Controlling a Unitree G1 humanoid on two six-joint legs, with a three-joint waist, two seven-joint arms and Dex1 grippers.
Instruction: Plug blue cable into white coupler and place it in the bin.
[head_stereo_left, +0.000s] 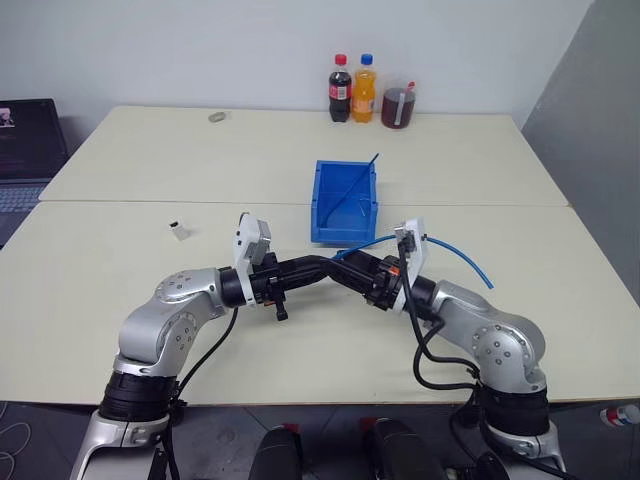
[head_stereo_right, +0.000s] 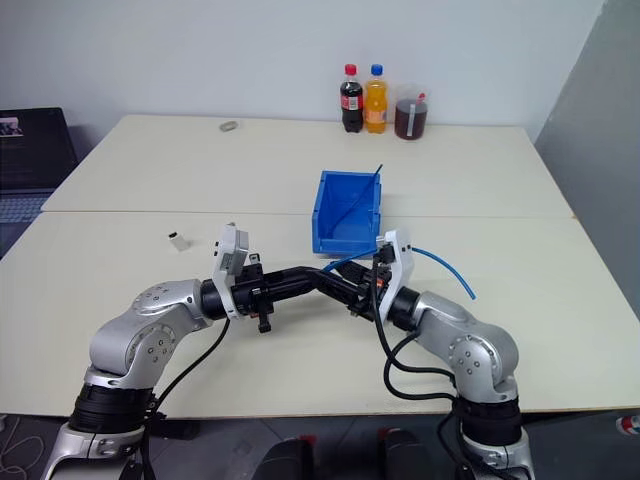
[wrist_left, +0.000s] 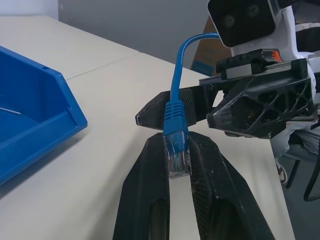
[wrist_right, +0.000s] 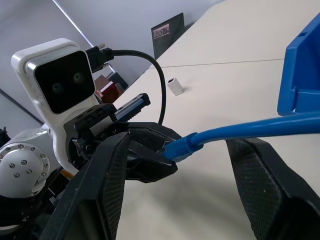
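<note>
Blue cable hangs above the table, its clear plug pinched in the left hand; the right hand is spread around it. The bin sits behind. Risk — the white coupler lies well apart, so the plug could slip before mating.

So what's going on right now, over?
Left hand shut on blue cable plug. Right hand open around the cable, not gripping. White coupler lying on table, unplugged. Bin clear ahead.

Both claws meet before the bin, blue cable arching right.
</note>
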